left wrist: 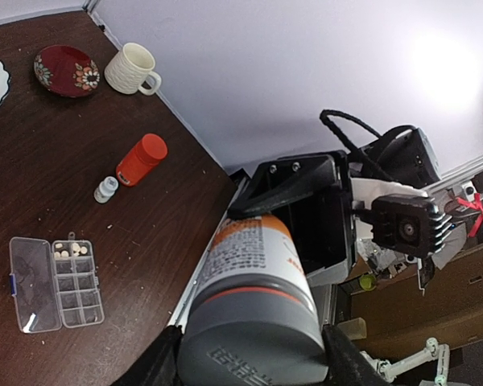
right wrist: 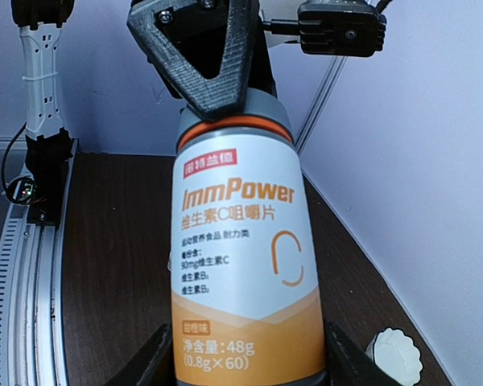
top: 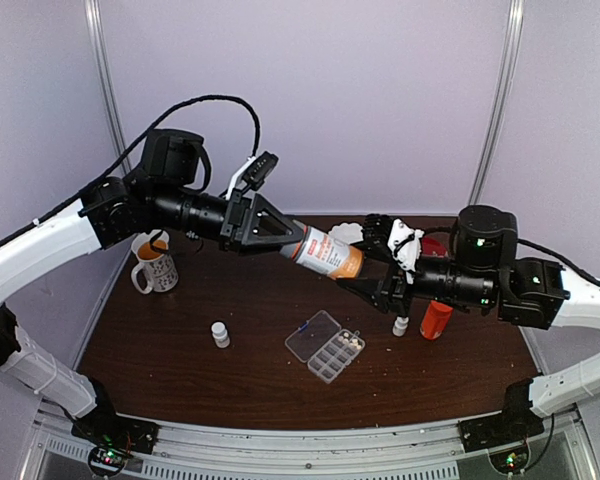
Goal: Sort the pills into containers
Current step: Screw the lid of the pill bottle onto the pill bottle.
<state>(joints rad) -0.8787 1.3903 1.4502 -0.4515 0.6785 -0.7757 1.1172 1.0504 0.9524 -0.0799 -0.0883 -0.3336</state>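
A white and orange ImmPower bottle (top: 325,253) with a grey cap (left wrist: 253,338) hangs tilted in the air between both arms. My left gripper (top: 298,241) is shut on its cap end (left wrist: 253,363). My right gripper (top: 368,266) is shut on its orange base (right wrist: 237,362). The clear organizer box (top: 325,346) lies open on the brown table below, lid flat to the left. A few whitish pills (left wrist: 71,248) sit in one corner compartment; the other compartments look empty.
An orange cylindrical bottle (top: 436,319) and a small white bottle (top: 401,325) stand under my right arm. Another small white bottle (top: 220,333) stands left of the box. A mug (top: 155,265) is at far left. A white scalloped bowl (top: 345,232), a red plate (left wrist: 66,70) and a cream mug (left wrist: 131,69) stand at the back.
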